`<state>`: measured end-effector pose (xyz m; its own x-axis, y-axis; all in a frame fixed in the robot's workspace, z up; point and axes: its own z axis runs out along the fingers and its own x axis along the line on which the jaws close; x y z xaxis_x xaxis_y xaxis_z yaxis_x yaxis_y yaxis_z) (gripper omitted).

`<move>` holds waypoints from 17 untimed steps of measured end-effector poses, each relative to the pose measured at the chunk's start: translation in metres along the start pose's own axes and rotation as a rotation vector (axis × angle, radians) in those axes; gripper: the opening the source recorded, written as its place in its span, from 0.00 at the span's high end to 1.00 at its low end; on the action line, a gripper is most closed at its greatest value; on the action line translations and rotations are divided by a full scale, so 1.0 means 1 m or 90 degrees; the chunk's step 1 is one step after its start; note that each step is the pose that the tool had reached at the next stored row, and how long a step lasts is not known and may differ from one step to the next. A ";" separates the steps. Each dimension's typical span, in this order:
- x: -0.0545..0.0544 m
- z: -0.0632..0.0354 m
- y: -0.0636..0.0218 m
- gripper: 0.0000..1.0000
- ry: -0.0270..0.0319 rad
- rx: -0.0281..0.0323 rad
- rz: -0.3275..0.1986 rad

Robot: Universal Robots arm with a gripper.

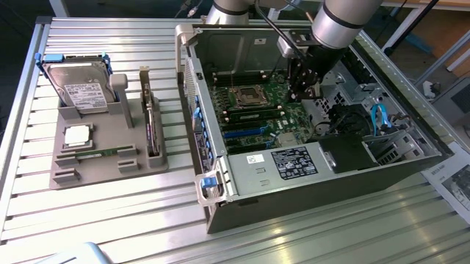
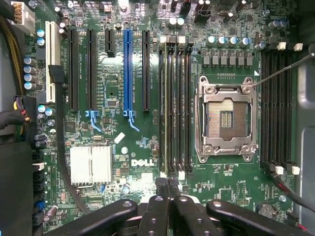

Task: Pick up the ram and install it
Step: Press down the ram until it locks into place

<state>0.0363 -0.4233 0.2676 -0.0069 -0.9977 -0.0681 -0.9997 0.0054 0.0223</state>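
1. A table [image 1: 110,220] of ribbed, silvery metal slats catches bright glare on its near side.
2. Toward the exterior view's left, a grey moulded tray [image 1: 74,177] sits on the slats. The ram [image 1: 103,153] stands on its long edge in slotted holders near the tray's front, free of the arm.
3. The same tray holds a hard drive [image 1: 85,91] propped at the back, a square silver processor chip [image 1: 78,136] and an expansion card [image 1: 152,129] standing on edge.
4. An open computer case [image 1: 294,181] lies on its side at the table's middle, with the green motherboard [image 1: 264,124] facing up.
5. The gripper [image 1: 307,91] hangs inside the case above the board, well apart from the tray. Its fingers are pressed together with nothing seen between them (the wrist view shows the tips meeting by the end of the long memory slots [image 2: 175,108]).
6. Beyond the table's far edge are pale frame legs and a wood-coloured surface; a printed sheet [image 1: 455,184] lies at the exterior view's right.
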 end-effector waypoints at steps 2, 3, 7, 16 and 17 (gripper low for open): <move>0.000 0.0019 0.0000 0.90 0.0000 0.0000 0.000; 0.000 0.0034 -0.0001 0.90 0.0000 0.0000 0.000; 0.000 0.0070 -0.0002 0.90 0.0000 0.0000 0.000; 0.001 0.0145 -0.0003 0.90 0.0000 0.0000 0.000; 0.001 0.0157 -0.0003 0.90 0.0000 0.0000 0.000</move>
<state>0.0363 -0.4233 0.2519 -0.0069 -0.9977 -0.0681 -0.9997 0.0054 0.0223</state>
